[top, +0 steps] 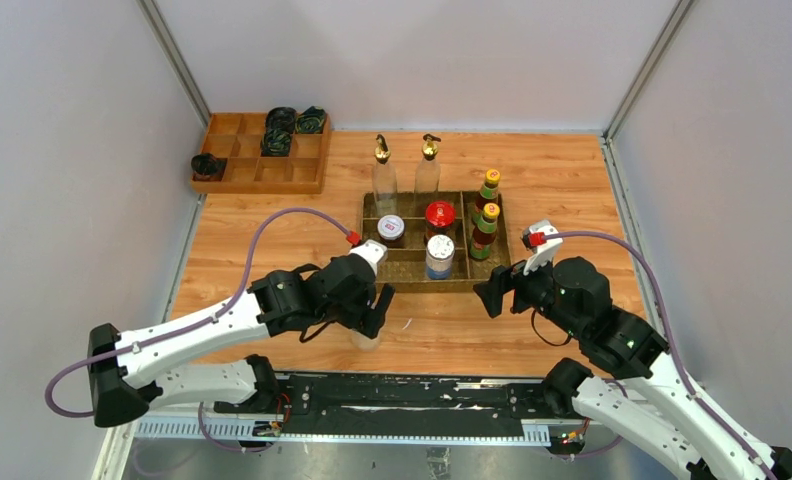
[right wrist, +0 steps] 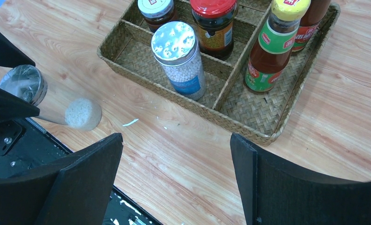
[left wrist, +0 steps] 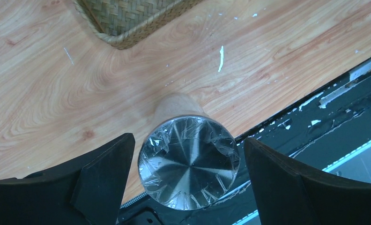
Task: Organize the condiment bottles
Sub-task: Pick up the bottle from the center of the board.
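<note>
A silver-lidded shaker (left wrist: 189,161) stands on the table near the front edge, also showing in the top view (top: 364,338) and the right wrist view (right wrist: 26,84). My left gripper (left wrist: 188,140) is open with a finger on each side of its lid, a gap on both sides. The woven tray (top: 412,272) holds the other shaker (top: 439,257), a red-lidded jar (top: 439,218), a white-lidded jar (top: 391,230) and two sauce bottles (top: 486,212). Two clear gold-spouted bottles (top: 383,172) stand in the back of the tray. My right gripper (right wrist: 176,138) is open and empty over bare wood in front of the tray.
A wooden divided box (top: 257,170) at the back left holds dark rolled cloth bundles (top: 282,125). A black rail (top: 402,395) runs along the table's front edge, right beside the shaker. Grey walls close in the left, right and back.
</note>
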Motion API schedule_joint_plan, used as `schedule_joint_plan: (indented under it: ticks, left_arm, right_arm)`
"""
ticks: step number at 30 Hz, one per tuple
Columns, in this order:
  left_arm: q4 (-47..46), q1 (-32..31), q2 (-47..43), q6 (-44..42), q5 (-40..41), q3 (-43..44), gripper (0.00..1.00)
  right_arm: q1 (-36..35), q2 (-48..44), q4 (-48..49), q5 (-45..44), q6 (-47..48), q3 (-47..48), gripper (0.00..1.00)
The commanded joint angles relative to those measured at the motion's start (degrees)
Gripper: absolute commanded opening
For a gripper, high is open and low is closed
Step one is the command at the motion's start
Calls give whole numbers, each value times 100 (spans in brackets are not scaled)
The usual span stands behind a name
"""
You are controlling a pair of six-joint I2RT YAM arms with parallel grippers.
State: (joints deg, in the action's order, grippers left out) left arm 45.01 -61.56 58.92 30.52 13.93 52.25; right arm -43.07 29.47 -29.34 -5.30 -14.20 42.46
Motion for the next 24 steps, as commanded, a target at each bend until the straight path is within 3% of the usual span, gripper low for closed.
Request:
schedule_joint_plan:
  ticks: [1,14,24]
  left_arm:
    - [108,-179,174,52,236,-42,92]
    - [555,-278,69,142,616,9,89]
    - [544,-280,267,164,548,113,65]
  right_arm:
    - [42,-25,87,73,-80,-88,91]
    - [43,-23,104,73,-88,-165,91]
    - [44,-30,137,90,-111,-230,91]
